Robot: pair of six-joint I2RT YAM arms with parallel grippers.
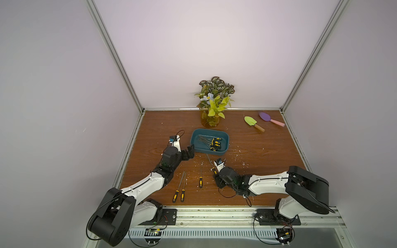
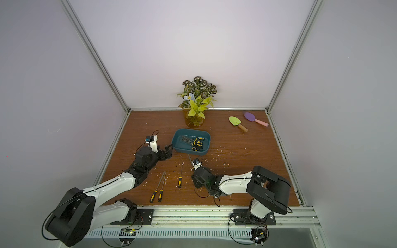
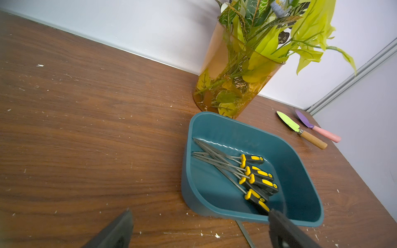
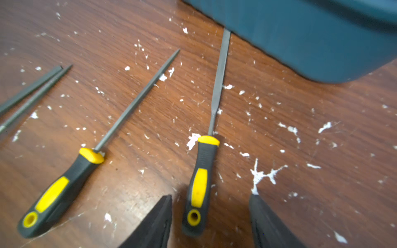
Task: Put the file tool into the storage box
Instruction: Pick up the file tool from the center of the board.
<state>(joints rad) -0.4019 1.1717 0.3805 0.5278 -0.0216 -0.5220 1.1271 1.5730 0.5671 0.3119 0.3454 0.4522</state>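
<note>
R hand (image 4: 210,198) is low over the desk (image 4: 64,32), fingers spread, w/ a gap on each side. Btwn them lies the file tool (image 4: 200,186), its black & yellow grip flat on the desk, not held. Its thin metal end points away from the hand & the tip meets the outer wall of the storage box (image 4: 300,38). Touching or slid under, can't tell. So this file is outside the box. To the hand's left lies another file (image 4: 64,186), & farther left two more files (image 4: 30,91), side by side. White bits (image 4: 264,174) dot the desk near the hand.

L hand (image 3: 200,212) is spread wide too, holding nothing, just beside the box's left end. In the box, in front of that hand, is a bunch of files (image 3: 253,178), grips together at one end, metal ends crossing. Past the box stands an amber vase (image 3: 232,70) full of leaves & stems. Farther off to the right are a green scoop (image 3: 300,132) & a purple scoop (image 3: 315,127).
</note>
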